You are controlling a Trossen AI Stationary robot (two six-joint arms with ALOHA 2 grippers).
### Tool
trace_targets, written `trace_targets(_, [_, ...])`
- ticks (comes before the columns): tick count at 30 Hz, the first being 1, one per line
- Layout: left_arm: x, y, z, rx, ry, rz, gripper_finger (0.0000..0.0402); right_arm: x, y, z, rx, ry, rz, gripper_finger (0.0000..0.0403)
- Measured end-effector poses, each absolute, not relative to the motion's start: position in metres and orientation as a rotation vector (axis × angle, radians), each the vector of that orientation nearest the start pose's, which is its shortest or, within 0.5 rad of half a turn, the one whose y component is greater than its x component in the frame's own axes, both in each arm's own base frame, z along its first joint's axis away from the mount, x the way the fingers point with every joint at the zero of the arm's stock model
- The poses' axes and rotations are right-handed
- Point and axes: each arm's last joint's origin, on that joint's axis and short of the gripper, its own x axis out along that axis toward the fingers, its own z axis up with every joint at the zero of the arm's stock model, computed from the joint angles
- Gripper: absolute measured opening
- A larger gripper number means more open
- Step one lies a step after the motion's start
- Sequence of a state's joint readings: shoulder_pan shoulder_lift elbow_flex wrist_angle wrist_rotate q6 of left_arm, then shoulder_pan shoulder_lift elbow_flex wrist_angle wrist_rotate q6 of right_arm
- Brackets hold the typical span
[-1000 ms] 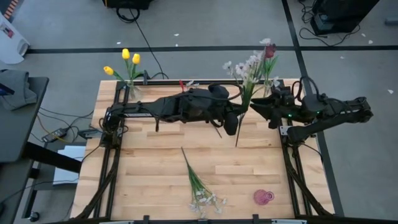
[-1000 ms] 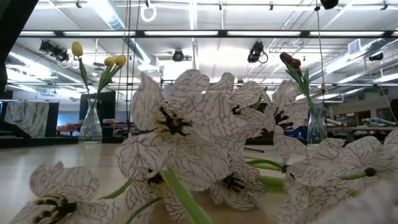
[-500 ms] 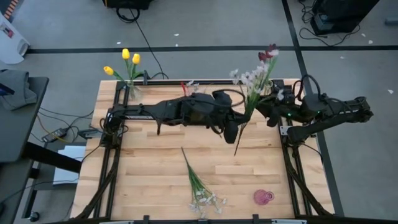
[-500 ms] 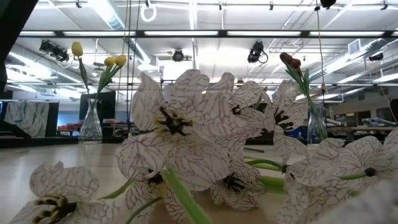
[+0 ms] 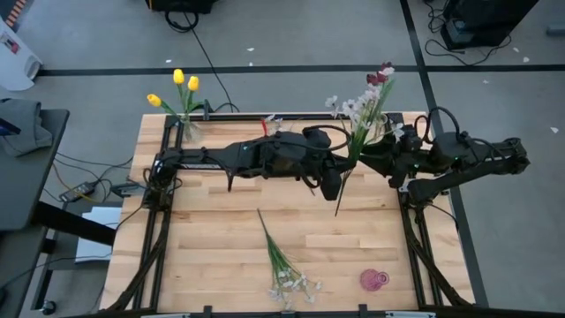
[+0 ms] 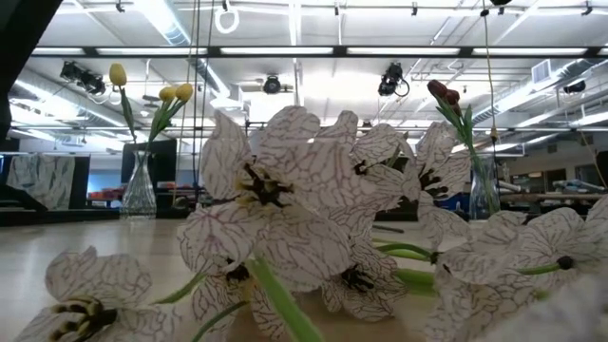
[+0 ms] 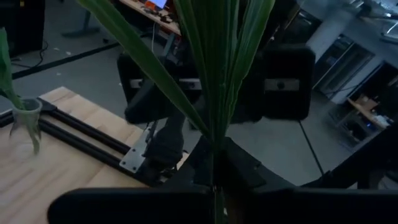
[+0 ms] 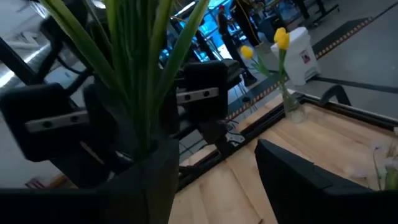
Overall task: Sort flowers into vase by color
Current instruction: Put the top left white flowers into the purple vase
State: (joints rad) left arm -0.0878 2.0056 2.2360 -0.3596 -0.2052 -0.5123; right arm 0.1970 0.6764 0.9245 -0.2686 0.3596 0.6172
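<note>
A spray of whitish blossoms [image 5: 353,113] on a long green stem stands slanted above the table's far right part, its stem end [image 5: 337,210] pointing at the near edge. My left gripper [image 5: 329,183] is shut on its stem. My right gripper [image 5: 381,159] is open and faces the left one, with the spray's leaves [image 8: 137,81] close by one of its fingers [image 8: 149,180]. Yellow tulips [image 5: 183,84] stand in a glass vase [image 5: 187,128] at the far left corner. Dark red tulips [image 5: 381,75] stand in a vase [image 6: 483,190] at the far right. A second whitish spray [image 5: 282,263] lies flat near the near edge. My left gripper pinches the spray's stem [image 7: 214,177] between its two fingers, just below the leaves and above the bare lower stem. The spray is lifted clear of the table, with its leaves [image 7: 217,74] rising past the fingers and its blossoms uppermost. My right gripper: I cannot tell whether its finger touches the leaves.
A small pink object [image 5: 373,280] lies near the near right corner. Black rails [image 5: 415,238] frame the wooden table [image 5: 221,230]. The lying spray's blossoms [image 6: 275,228] fill most of the low view. Bare wood lies between the arms and that spray.
The held spray has tipped, its blossom head swinging toward the table's right, and its stem end has shifted slightly toward the near edge with my left gripper. My right gripper has stayed nearly in place.
</note>
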Motion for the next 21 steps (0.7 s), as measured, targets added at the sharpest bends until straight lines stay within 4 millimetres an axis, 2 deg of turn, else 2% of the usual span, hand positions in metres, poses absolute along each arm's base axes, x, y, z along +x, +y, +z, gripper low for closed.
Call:
trace_targets(9, [0.45,-0.033,0.445,-0.499,0.099,0.129,0.0017,0.12,0.014,0.392,0.645,-0.094,-0.133,0.0271])
trace_targets(21, [0.451,-0.023,0.445,-0.515,0.087,0.18,0.0017,0.143,0.019,0.395,0.622,-0.12,-0.089,0.027])
